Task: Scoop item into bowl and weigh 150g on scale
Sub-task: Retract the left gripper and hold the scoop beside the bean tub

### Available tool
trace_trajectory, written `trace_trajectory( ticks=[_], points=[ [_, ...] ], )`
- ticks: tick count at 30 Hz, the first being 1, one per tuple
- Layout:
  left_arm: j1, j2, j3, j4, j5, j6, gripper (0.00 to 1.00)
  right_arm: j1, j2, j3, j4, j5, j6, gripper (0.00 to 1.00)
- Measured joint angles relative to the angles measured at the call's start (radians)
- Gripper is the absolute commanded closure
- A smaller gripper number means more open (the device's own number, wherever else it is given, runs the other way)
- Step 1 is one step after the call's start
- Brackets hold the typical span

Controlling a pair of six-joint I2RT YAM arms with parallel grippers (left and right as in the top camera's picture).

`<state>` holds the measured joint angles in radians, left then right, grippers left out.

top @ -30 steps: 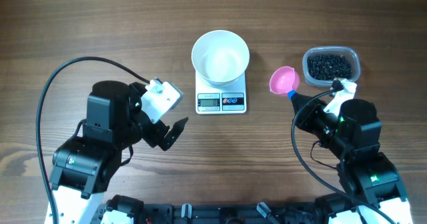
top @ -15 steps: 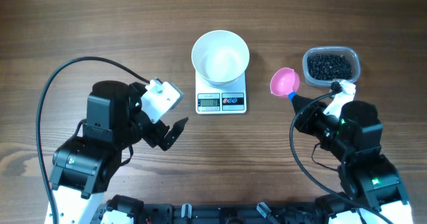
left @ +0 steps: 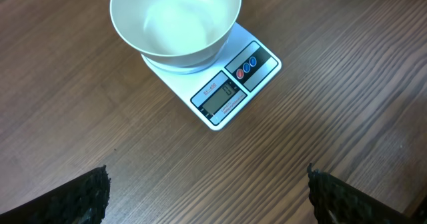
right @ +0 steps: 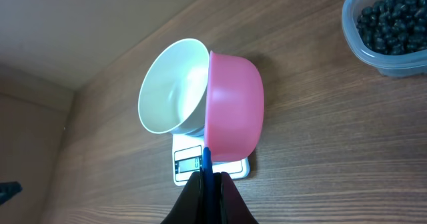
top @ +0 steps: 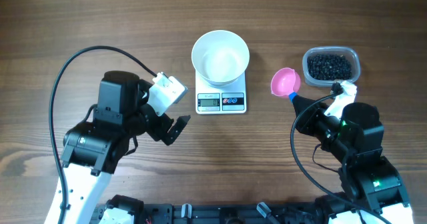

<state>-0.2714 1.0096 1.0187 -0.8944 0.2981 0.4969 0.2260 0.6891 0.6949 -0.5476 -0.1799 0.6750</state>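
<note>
Hovering over the wooden table (top: 333, 11), I hold an arm on either side of the scale (top: 221, 102), where the white bowl (top: 220, 61) stands empty on the platform. The clear tub (top: 358, 64) rests well to the right of the scale, its long side parallel to the scale's front edge, and all the black beads (top: 330, 67) lie inside it. My right gripper (right: 208, 184) is clamped on the pink scoop (top: 284, 81) by its handle. The scoop's long axis runs from my fingers away from me and slightly toward the scale. Its empty cup hangs between scale and tub, just beside the tub's near-left corner. The beads lie beyond and right of the cup, so a swing away from the scale looks needed. My left gripper (top: 172, 131) gapes wide, holding nothing, near-left of the scale; the right arm is plainly nearer the tub.
</note>
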Motion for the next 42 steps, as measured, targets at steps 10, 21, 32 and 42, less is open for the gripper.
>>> trace_trajectory(
  ticks=[10,21,32,42],
  points=[
    [0.0,0.033,0.0,0.0,0.0,0.0,0.0,0.0,0.0,0.0,-0.026,0.0,0.0,0.96],
    [0.0,0.033,0.0,0.0,0.003,0.0,0.0,0.0,0.0,0.0,-0.029,0.0,0.0,0.96],
    [0.0,-0.065,0.0,0.0,0.008,-0.005,0.0,0.0,0.0,0.0,-0.031,0.0,0.0,0.96],
    [0.0,-0.048,0.0,0.0,0.008,-0.005,0.0,0.0,0.0,0.0,-0.032,0.0,-0.004,0.96]
  ],
)
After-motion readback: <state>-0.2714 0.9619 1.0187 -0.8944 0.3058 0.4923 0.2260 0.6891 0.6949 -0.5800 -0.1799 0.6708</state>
